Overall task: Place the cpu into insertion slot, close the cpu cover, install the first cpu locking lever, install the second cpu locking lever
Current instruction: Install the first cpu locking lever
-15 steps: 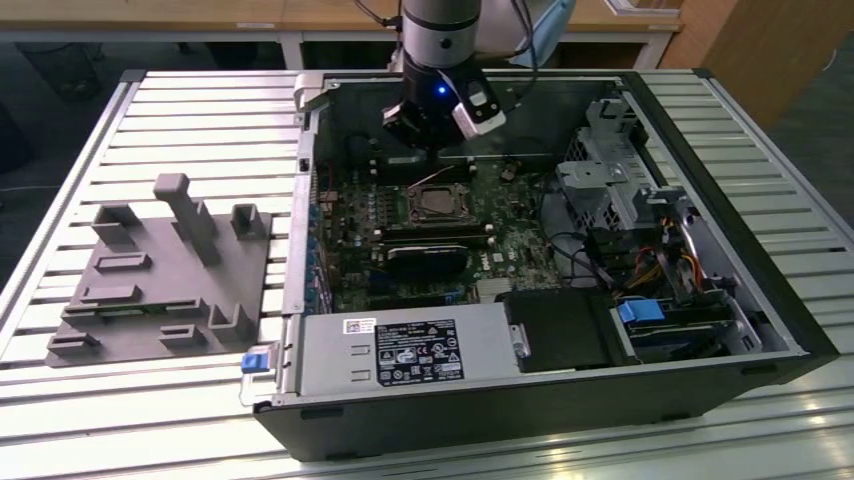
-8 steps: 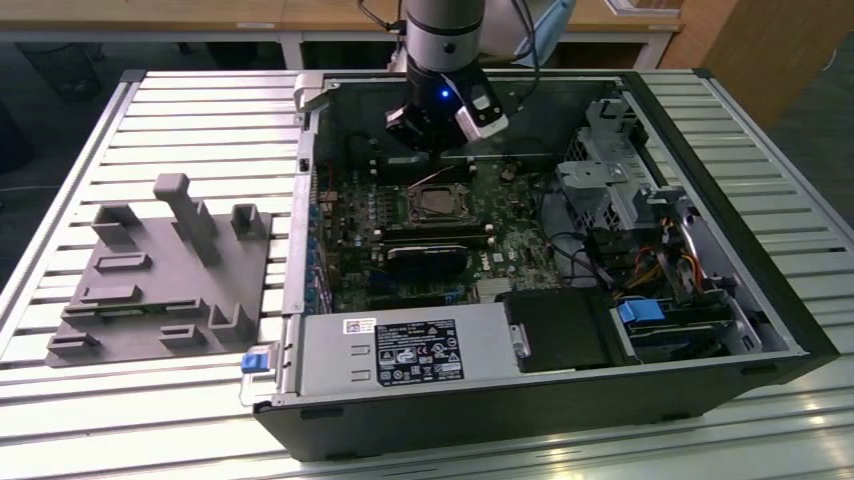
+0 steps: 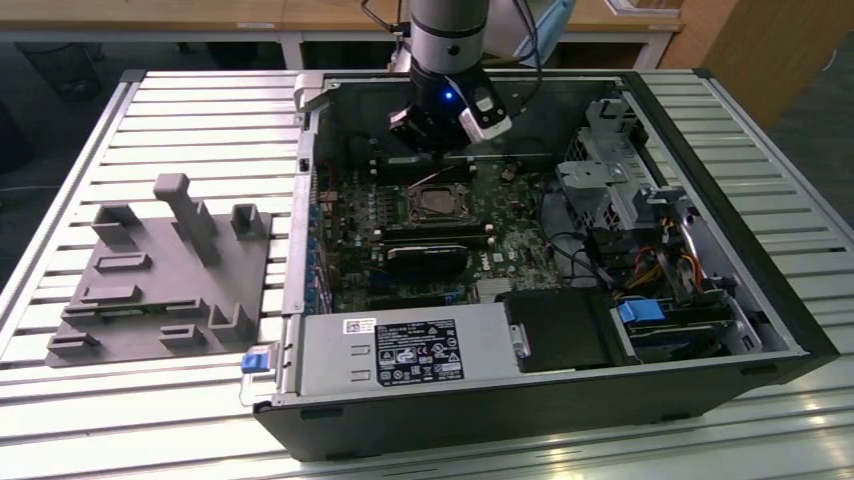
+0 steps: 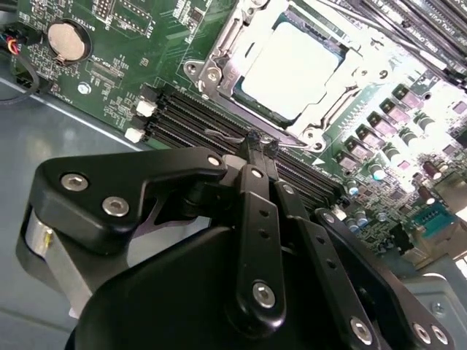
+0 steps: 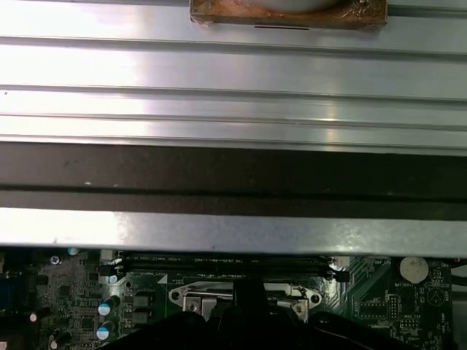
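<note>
Sitting seated already, the pale silver square cpu (image 4: pixel 295 62) lies flat in the silver-rimmed insertion slot (image 4: pixel 219 69) on the glossy green motherboard (image 4: pixel 117 44), with the thin silver metal cpu cover (image 4: pixel 332 109) seemingly folded down around it. By my reading placement and cover are done, while a thin wire locking lever (image 4: pixel 241 136) near the fingertips looks unlatched. The matte black gripper (image 4: pixel 257 140), fingers pinched narrow, holds nothing that I can make out, poised just beside the slot inside the open black computer case (image 3: pixel 747 300)
</note>
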`<act>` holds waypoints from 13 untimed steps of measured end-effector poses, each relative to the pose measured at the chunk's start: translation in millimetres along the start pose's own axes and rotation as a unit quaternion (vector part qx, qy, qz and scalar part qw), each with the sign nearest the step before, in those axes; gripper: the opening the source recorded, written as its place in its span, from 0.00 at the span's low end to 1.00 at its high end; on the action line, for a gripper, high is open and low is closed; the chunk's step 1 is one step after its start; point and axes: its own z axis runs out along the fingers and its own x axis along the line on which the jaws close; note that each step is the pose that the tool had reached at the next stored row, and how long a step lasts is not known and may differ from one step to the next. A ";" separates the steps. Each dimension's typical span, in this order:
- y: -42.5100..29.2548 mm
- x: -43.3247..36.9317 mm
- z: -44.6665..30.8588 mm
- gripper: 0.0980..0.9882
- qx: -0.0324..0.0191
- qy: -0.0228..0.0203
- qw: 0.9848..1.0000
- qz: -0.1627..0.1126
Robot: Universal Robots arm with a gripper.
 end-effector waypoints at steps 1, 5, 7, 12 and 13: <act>0.1 -0.4 0.3 0.01 0.000 0.000 1.000 0.000; 1.1 -2.1 1.9 0.01 0.000 0.000 1.000 0.000; 1.7 -3.5 2.8 0.01 0.000 0.000 1.000 0.000; 1.9 -7.4 4.9 0.01 0.000 0.000 1.000 0.000; 2.0 -8.2 5.4 0.01 0.000 0.000 1.000 0.000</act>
